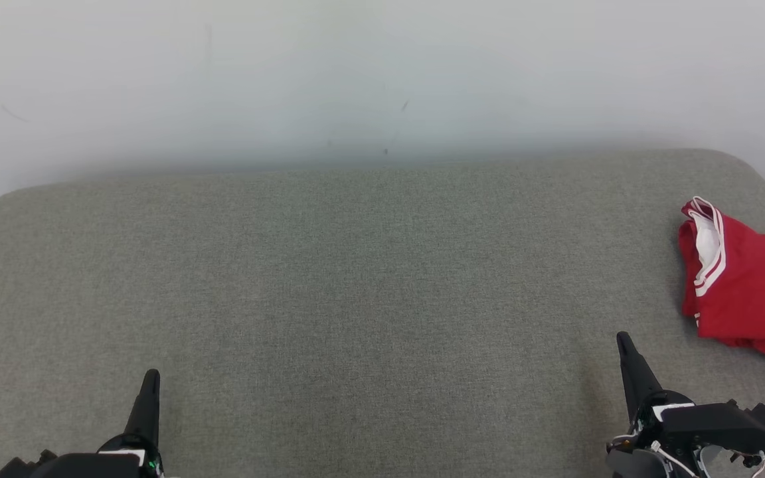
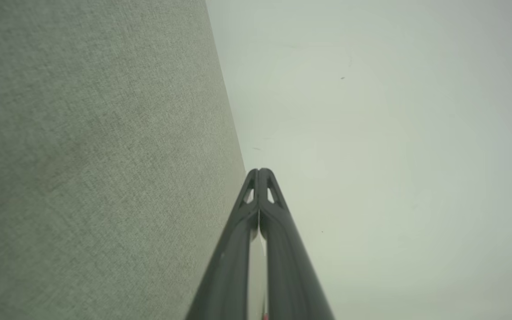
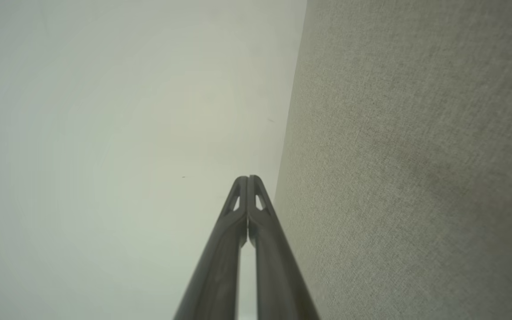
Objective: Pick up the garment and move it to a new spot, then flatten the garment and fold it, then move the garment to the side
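Left gripper head view: sits lower left, two long dark fingers pressed together into one spike, pointing up the frame, tip over the grey-green woven-fabric counter. Right gripper lower right, fingers likewise pressed together and leaning slightly left, black wrist housing with white cabling and a teal part behind it. Counter has rounded far corners and butts up to a plain white wall with a few faint scuff marks. Crumpled red garment with white stripe trim lies on the counter at its far right side, partly cut off by the frame edge, white inner lining showing at its upper left fold. It's up and to the right of the right gripper, near but apart, no contact. Well apart from the left gripper. Left wrist view: left gripper fingers closed tip to tip, thin slit of light lower down between them; counter fabric on the view's left, white wall on the right. Right wrist view: right gripper fingers closed tip to tip, same slit lower down; wall on the view's left, counter fabric on the right.
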You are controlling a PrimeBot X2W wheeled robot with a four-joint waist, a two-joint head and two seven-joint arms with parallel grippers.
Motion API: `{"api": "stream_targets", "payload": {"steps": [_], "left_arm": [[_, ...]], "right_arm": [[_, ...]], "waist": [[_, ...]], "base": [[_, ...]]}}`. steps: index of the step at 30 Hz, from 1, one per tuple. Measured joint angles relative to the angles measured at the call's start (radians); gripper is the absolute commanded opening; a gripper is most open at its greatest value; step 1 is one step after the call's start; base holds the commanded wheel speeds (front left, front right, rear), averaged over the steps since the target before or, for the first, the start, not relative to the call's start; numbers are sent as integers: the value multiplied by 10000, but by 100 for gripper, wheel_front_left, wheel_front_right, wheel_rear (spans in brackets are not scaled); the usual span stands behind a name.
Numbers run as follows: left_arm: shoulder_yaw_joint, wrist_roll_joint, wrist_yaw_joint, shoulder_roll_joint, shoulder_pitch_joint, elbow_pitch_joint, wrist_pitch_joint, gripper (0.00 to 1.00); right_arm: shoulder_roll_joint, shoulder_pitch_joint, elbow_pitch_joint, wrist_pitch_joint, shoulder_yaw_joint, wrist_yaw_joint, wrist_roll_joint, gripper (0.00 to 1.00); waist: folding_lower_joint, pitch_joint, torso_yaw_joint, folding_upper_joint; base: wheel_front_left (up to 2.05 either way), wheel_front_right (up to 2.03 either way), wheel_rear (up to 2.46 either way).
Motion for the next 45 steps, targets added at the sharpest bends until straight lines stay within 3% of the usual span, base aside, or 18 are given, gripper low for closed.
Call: {"api": "stream_targets", "payload": {"steps": [18,45], "left_arm": [[58,-1218,-63,8,-83,-71,307,0],[59,-1218,-63,8,-86,-75,307,0]], "right_arm": [[-2,42,-259,293,-104,0,1312,0],[-2,46,-261,293,-107,0,1312,0]], "waist": [[0,-111,54,0],[0,-111,54,0]], "base": [[0,0,0],[0,0,0]]}}
